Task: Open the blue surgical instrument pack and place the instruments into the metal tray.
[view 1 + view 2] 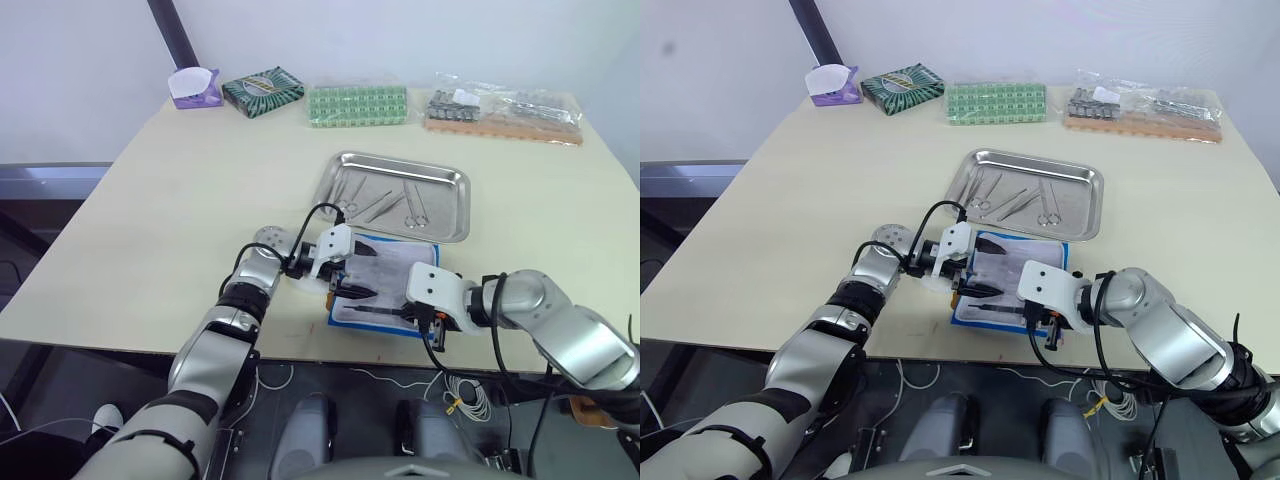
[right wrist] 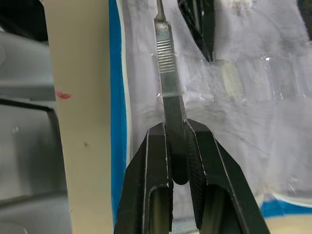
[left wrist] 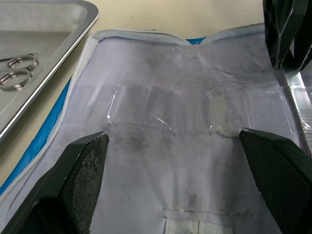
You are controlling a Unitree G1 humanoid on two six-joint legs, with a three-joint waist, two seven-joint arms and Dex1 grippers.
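Observation:
The blue surgical instrument pack [image 1: 392,262] lies open near the table's front edge, whitish lining up. My left gripper [image 1: 352,290] hovers open over its left part, fingers [image 3: 85,168] spread wide above the lining [image 3: 185,97]. My right gripper [image 2: 176,129] is shut on a slender silver ribbed-handle instrument [image 2: 165,63], held low over the pack's front part [image 1: 375,312]. Just behind the pack stands the metal tray [image 1: 455,180] with several instruments [image 1: 380,205] in it, ring-handled scissors [image 3: 17,70] among them.
Along the table's far edge stand a purple holder [image 1: 195,88], a dark green patterned box [image 1: 262,92], a green grid pack [image 1: 357,105] and bagged metal parts [image 1: 500,110]. The table's front edge [image 2: 80,122] runs right beside the pack.

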